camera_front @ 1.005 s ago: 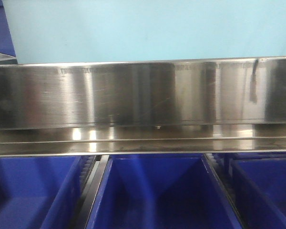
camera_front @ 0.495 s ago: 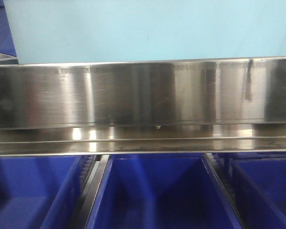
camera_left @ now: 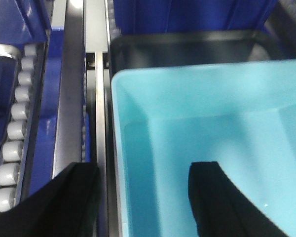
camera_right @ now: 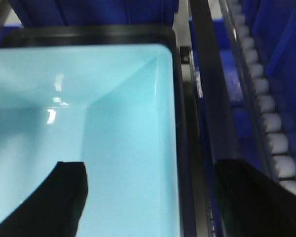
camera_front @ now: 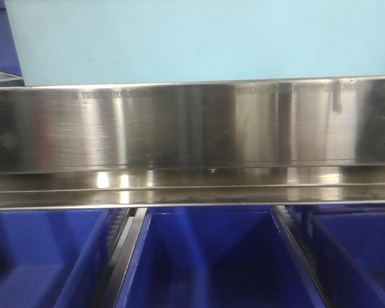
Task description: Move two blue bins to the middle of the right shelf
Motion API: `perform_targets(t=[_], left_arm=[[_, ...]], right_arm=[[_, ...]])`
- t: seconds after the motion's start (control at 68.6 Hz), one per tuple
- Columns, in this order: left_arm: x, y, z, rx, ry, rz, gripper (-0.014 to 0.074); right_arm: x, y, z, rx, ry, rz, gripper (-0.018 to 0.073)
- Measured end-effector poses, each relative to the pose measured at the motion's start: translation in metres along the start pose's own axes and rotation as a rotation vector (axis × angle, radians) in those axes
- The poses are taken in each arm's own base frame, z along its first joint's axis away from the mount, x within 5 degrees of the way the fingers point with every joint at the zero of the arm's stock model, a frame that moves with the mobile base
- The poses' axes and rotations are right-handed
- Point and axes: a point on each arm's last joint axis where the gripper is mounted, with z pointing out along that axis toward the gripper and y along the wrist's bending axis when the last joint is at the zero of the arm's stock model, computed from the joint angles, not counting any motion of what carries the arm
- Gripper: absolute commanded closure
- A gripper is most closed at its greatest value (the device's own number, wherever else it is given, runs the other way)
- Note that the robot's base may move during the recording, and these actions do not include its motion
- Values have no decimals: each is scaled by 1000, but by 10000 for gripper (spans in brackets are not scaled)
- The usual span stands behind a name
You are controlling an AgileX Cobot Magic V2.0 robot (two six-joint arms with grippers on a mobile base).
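Hardly anything has moved in the last second. Only a dark streak of reflection at the right of the steel front rail (camera_front: 192, 122) has faded, and the tub above it sits where it did.

The left gripper (camera_left: 145, 168) is spread wide. One black finger is at the lower left of its view, outside the tub. The other is at lower centre, over the tub's inside, with the tub's wall between them. The right gripper (camera_right: 149, 165) mirrors this and is also spread, straddling the opposite wall. Neither looks pressed onto the plastic.

The pale blue bin (camera_front: 199, 38) fills the top of the front view, directly behind the rail. A black rim (camera_left: 187, 42) shows just beyond its far edge. White rollers (camera_left: 15, 133) run along the left edge of the left wrist view. Dark blue bins (camera_front: 205, 256) line the bottom of the front view.

Such stillness suggests the tub is already resting on the shelf level. I can make out only one pale tub.
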Motion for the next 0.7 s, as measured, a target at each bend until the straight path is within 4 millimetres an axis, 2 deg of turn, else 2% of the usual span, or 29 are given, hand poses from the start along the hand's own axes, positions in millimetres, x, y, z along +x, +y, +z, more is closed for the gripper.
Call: perform_targets(t=[0.233,0.699], left_arm=[[-3,3,-13,10,-31,-5,288],[-3,2,-9,2,-25,0,288]], right_arm=[[-3,-5,-18,-10,-41,-47,146],[-9,-4,-14,-4,-91,-65,146]])
